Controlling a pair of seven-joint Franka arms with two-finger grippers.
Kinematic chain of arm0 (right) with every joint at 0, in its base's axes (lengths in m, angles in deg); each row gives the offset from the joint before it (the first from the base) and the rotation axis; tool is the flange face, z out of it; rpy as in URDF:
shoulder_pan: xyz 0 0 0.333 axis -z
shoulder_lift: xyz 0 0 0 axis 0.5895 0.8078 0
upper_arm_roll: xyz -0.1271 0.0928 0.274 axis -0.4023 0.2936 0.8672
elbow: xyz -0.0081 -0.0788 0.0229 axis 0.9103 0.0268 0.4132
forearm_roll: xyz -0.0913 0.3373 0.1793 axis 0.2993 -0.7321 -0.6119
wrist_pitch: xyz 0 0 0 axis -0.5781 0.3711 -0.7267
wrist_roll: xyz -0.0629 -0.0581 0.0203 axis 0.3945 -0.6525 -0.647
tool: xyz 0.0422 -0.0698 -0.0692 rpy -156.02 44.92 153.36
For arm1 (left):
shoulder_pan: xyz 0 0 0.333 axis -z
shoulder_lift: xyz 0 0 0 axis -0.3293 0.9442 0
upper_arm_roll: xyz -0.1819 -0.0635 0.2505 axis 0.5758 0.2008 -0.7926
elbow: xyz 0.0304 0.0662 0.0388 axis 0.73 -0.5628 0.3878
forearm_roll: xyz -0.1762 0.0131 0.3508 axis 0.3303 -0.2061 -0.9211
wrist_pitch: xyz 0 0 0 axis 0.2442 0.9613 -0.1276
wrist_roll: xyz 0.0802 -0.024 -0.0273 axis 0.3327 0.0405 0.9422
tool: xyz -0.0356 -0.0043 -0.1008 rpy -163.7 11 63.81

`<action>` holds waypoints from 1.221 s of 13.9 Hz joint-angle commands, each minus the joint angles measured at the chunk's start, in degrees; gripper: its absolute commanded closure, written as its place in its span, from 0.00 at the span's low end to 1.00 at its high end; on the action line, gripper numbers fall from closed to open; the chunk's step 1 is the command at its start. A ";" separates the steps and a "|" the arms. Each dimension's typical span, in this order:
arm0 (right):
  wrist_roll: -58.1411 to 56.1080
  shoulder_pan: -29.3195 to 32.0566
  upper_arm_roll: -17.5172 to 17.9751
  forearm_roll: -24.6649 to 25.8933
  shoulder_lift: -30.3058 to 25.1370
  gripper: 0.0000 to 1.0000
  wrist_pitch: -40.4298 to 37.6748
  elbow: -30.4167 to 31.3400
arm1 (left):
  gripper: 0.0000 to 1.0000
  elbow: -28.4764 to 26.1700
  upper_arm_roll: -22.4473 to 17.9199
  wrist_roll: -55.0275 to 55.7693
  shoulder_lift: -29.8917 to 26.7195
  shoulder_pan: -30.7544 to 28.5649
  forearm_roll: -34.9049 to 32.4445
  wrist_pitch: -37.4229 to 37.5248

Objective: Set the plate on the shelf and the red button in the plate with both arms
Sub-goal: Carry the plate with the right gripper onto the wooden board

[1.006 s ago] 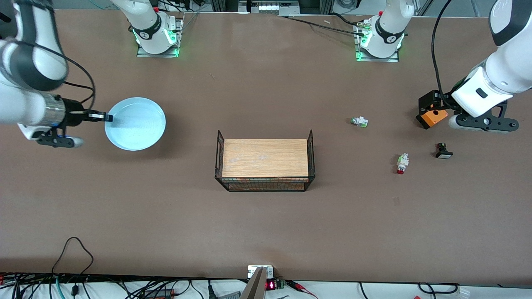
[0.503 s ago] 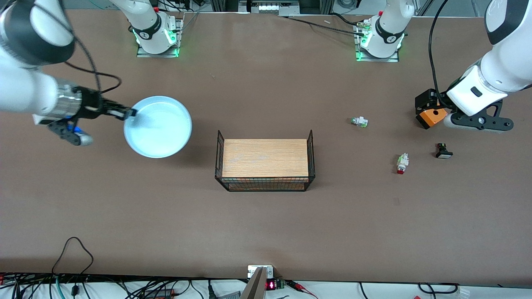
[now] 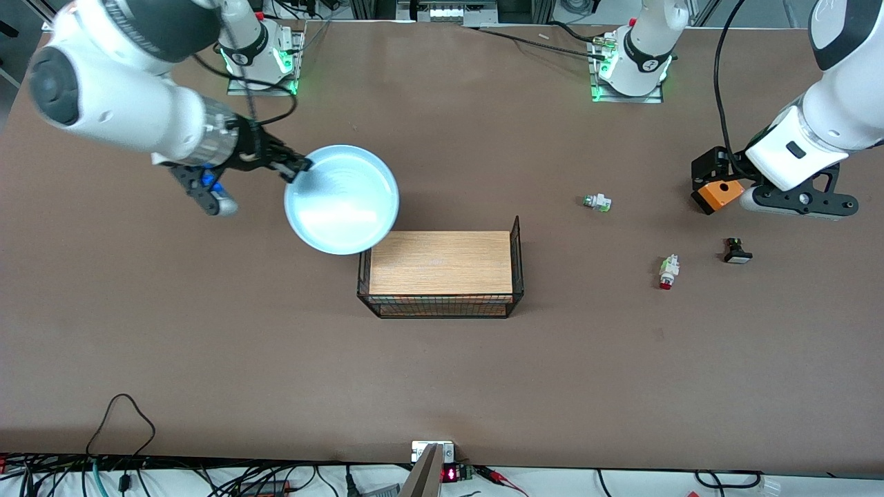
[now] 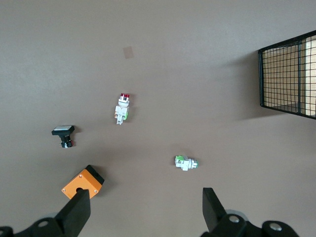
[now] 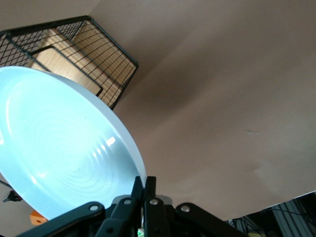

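Front view: I am a pair of white arms at a brown desk (image 3: 207,331). My right tool (image 3: 298,166) is clenched on the rim of the pale blue plate (image 3: 342,199), which I hold up in the air, its edge over the corner of a black wire basket (image 3: 439,306) with a wooden board inside, at the middle of the desk. In the right wrist view the two fingers (image 5: 143,190) are pinched flat together on the plate's (image 5: 59,148) rim, with the basket (image 5: 89,54) below it. My left tool (image 4: 145,205) hangs released, jaws spread wide, over the left arm's end of the desk, close to an orange and black box (image 3: 717,185). The red button (image 3: 667,271) lies on its side on the desk, apart from everything, its red cap pointing toward the front camera; in the left wrist view it (image 4: 122,107) sits clear of my open fingers. A white part with a green cap (image 3: 597,201) lies farther from the front camera than the red button, toward the basket. A black part with a white cap (image 3: 737,250) lies near the red button, nearer the left arm's end of the desk.
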 commanded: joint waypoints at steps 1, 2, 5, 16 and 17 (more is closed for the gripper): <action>6.54 -5.11 -0.57 -1.05 2.01 1.00 6.16 -0.44 | 0.00 1.09 0.05 0.05 -0.12 0.19 -0.16 1.29; 8.91 -6.78 -0.57 -1.05 2.89 1.00 9.15 -0.44 | 0.00 1.09 0.05 -0.21 -0.03 0.19 -0.16 1.29; 13.32 -10.65 -0.66 -0.97 5.52 1.00 15.14 -0.44 | 0.00 1.09 -0.03 -0.21 -0.03 0.10 -0.07 1.29; 12.54 -12.77 -0.66 -0.09 12.03 1.00 22.00 1.23 | 0.00 1.09 0.05 -0.21 -0.12 0.19 -0.07 1.29; 12.28 -12.86 -0.66 -0.09 12.30 1.00 22.44 1.32 | 0.00 1.09 0.05 -0.12 -0.12 0.19 -0.07 1.29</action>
